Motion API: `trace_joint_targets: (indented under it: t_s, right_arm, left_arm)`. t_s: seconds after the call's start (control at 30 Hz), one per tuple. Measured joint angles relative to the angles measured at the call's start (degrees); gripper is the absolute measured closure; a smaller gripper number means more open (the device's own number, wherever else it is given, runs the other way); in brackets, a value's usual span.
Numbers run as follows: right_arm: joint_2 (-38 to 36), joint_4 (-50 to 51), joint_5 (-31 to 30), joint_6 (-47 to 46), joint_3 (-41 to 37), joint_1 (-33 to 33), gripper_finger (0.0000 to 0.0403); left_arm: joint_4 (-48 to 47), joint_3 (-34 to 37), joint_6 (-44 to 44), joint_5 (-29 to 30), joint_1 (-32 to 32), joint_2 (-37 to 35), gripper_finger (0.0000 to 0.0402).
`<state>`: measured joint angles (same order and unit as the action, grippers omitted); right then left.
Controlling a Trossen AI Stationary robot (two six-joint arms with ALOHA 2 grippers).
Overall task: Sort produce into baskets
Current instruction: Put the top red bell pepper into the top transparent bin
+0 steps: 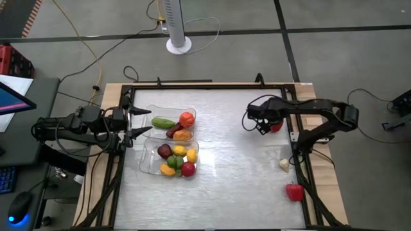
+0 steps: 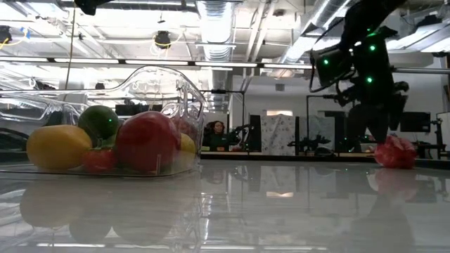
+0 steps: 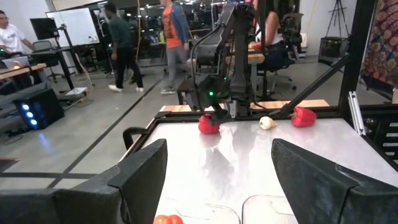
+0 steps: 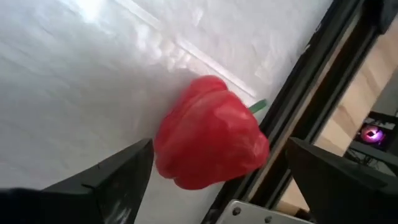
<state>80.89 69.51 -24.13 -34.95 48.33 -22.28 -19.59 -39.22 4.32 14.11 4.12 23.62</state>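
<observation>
Two clear trays stand side by side at the table's left: the far tray [image 1: 191,113] and the near tray [image 1: 146,163], each holding several pieces of produce. A red pepper [image 4: 211,143] lies on the table by the right frame rail, also seen in the high view [image 1: 277,127]. My right gripper [image 4: 214,186] is open above it, one finger on either side, touching nothing. A whitish piece [image 1: 284,165] and another red pepper [image 1: 295,192] lie near the right edge. My left gripper [image 1: 142,122] is open and empty at the trays' left side.
The dark frame rail [image 4: 311,93] runs close beside the red pepper on the table's right side. The middle of the table [image 1: 231,160] lies bare between the trays and the right-hand pieces. People move in the room beyond the table [image 3: 174,37].
</observation>
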Motion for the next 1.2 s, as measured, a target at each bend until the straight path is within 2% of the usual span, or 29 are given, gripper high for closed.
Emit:
trace_joint_targets:
  t_s: [0.1, 0.27, 0.5, 0.63, 0.87, 1.0, 1.07, 1.2]
  right_arm:
    - [0.0, -3.6, 0.3, 0.9, -2.8, -1.8, 0.0009]
    - [0.8, -11.3, 6.2, 3.3, -7.1, -5.2, 0.0017]
    - [1.9, -11.3, 5.3, 4.0, -7.8, -5.8, 0.0072]
    - [1.8, -10.1, 5.6, 3.9, -7.0, -4.9, 0.0104]
    - [1.7, -9.8, 7.7, 2.0, 0.6, 0.6, 0.0108]
    - [1.7, -20.3, 12.9, 2.3, 6.3, 5.8, 0.0108]
    - [1.7, -30.0, 15.0, 3.6, 7.9, 8.6, 0.0107]
    - [2.6, -52.1, 15.3, 8.8, 9.6, 13.4, 0.0107]
  left_arm:
    - [0.0, 0.0, 0.0, 0.0, 0.0, 0.0, 0.0127]
    - [0.0, 0.0, 0.0, 0.0, 0.0, 0.0, 0.0127]
    - [0.0, 0.0, 0.2, 0.0, 0.0, 0.0, 0.0127]
    - [0.0, 0.0, 0.4, 0.0, 0.0, 0.0, 0.0127]
    - [0.2, 0.0, 0.4, 0.1, 0.0, 0.0, 0.0127]
    - [0.9, 0.0, 0.4, 0.1, 0.0, 0.0, 0.0127]
    - [0.9, 0.0, 0.4, 0.1, 0.0, 0.0, 0.0127]
    - [1.0, 0.0, 0.1, 0.1, 0.0, 0.0, 0.0127]
